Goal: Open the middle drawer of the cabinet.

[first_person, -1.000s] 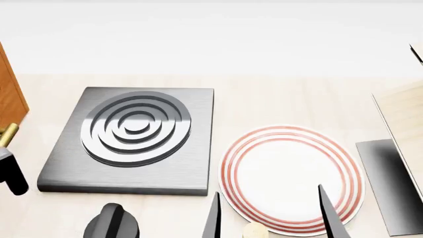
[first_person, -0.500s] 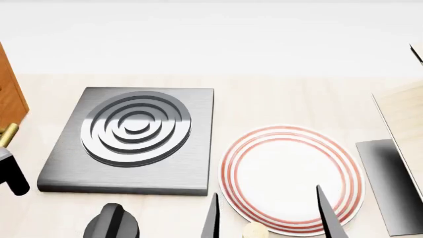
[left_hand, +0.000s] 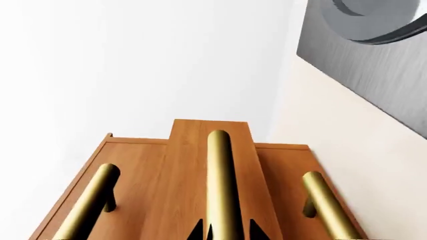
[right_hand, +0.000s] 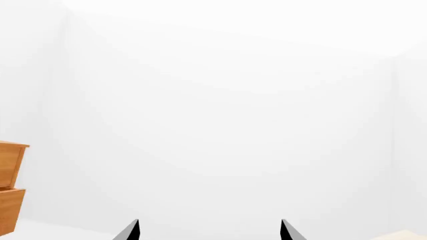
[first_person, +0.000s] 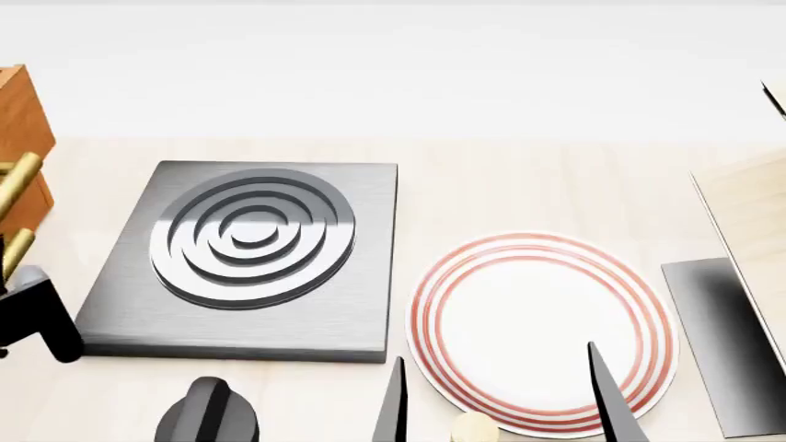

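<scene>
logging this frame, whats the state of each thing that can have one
middle drawer: pulled out past its neighbours
left gripper: shut on the middle drawer's handle
right gripper: open, holding nothing
plate: bare
hotplate: nothing on it

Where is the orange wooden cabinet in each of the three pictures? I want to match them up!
Left wrist view: the cabinet fills the lower middle, its middle drawer sticking out, with the left gripper at the brass handle.
Head view: only a sliver at the far left edge, beside the hotplate.
Right wrist view: a corner at the left edge.
Shared landmark: the hotplate shows in the left wrist and head views.
</scene>
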You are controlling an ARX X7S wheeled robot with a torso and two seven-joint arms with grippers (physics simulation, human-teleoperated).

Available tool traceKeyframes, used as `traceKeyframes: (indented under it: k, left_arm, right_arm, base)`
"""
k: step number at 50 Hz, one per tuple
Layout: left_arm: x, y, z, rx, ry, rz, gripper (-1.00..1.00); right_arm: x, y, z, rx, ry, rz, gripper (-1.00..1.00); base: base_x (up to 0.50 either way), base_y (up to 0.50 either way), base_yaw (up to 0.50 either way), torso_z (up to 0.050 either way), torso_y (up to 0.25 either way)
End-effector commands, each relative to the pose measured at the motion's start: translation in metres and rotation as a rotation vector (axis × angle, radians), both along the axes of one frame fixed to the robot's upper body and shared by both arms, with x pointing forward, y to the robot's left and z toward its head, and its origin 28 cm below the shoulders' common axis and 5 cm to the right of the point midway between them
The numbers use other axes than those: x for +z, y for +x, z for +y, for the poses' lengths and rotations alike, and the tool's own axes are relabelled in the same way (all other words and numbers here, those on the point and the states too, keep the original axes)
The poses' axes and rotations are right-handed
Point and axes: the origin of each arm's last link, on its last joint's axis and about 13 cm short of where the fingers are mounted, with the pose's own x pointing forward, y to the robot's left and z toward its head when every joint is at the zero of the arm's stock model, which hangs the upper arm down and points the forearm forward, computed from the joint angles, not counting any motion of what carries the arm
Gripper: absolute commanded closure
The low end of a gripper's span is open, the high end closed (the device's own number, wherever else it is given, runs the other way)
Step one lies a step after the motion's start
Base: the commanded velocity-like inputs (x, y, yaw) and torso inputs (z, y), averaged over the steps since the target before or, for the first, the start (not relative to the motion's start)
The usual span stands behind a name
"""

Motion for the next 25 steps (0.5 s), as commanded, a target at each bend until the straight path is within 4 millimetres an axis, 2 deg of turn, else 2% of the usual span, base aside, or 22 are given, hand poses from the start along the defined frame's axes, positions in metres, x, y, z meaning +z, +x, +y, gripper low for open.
traceKeyframes:
  k: [1, 25]
  left_arm:
    - [0.05, 0.004, -0.013, -0.032, 0.055, -0.202, 1.0]
    - [0.069, 0.002, -0.03, -0.056, 0.026, -0.205, 1.0]
  right_arm:
    - [0.0, 0.002, -0.003, -0.019, -0.012, -0.007, -1.0]
    - [0.001, 0.001, -0.003, -0.022, -0.013, -0.009, -1.0]
  base:
    - [0.0, 0.0, 0.0, 0.0, 0.0]
    - [0.0, 0.0, 0.0, 0.002, 0.009]
